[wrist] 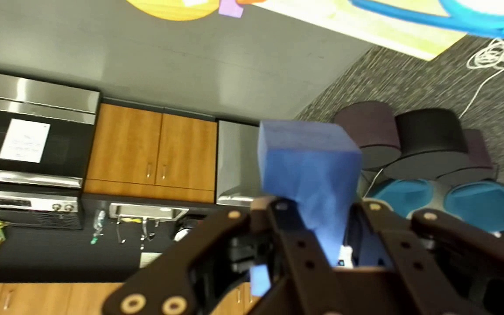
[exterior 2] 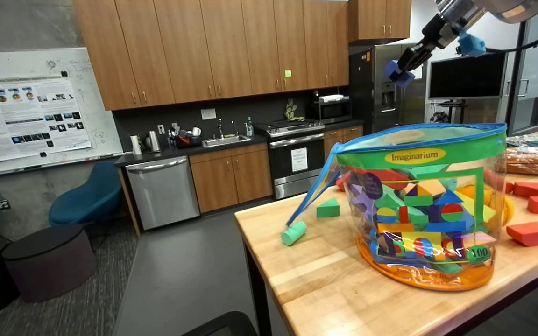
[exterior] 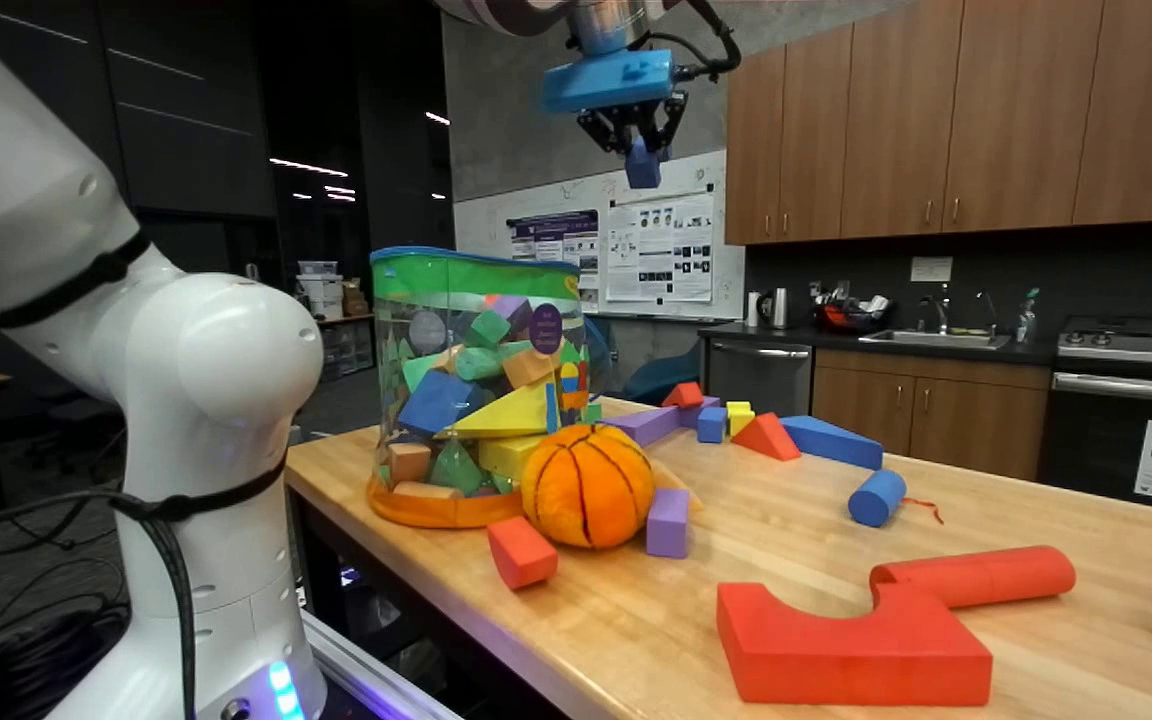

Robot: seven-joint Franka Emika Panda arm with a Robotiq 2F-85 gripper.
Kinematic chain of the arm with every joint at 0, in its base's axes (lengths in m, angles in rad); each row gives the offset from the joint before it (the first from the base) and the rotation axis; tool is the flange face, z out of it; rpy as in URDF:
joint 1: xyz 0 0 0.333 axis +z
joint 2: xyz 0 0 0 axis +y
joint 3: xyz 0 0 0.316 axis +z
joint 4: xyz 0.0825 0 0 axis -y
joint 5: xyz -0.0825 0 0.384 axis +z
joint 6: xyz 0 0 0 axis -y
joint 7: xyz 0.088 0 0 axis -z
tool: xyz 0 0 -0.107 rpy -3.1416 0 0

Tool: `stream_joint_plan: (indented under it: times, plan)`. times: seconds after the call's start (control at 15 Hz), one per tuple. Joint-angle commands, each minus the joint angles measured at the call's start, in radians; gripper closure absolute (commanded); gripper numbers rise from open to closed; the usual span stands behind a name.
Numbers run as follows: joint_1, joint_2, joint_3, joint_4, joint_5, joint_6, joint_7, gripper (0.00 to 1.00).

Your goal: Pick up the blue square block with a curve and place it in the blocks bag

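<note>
In an exterior view, by the left corner of the counter [exterior: 781, 535], the blocks bag [exterior: 496, 280], with blocks [exterior: 436, 402] inside; before it, the ball [exterior: 588, 487]; toward the left edge, a half-cylinder [exterior: 522, 553]. Near the far edge, a cube [exterior: 711, 425], with wedges [exterior: 831, 441] to its right; before these, an arch [exterior: 856, 655], with a cylinder [exterior: 986, 577] just behind.

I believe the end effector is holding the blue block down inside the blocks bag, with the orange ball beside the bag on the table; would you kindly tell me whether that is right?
Not quite: both exterior views show the end effector holding the blue block up in the air, outside the blocks bag. The orange ball is indeed beside the bag on the table.
</note>
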Motion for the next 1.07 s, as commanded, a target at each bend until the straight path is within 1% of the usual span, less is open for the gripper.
stream_joint_plan:
  times: [0.0,0.2,0.47,1.0]
  plan:
    - [0.029,-0.082,0.006,-0.076,-0.048,-0.051,-0.095,0.94]
    - [0.041,-0.124,0.021,-0.124,-0.091,-0.069,-0.166,0.94]
    - [0.057,-0.182,0.056,-0.186,-0.135,-0.043,-0.238,0.94]
    - [0.102,-0.287,0.157,-0.295,-0.213,-0.028,-0.29,0.94]
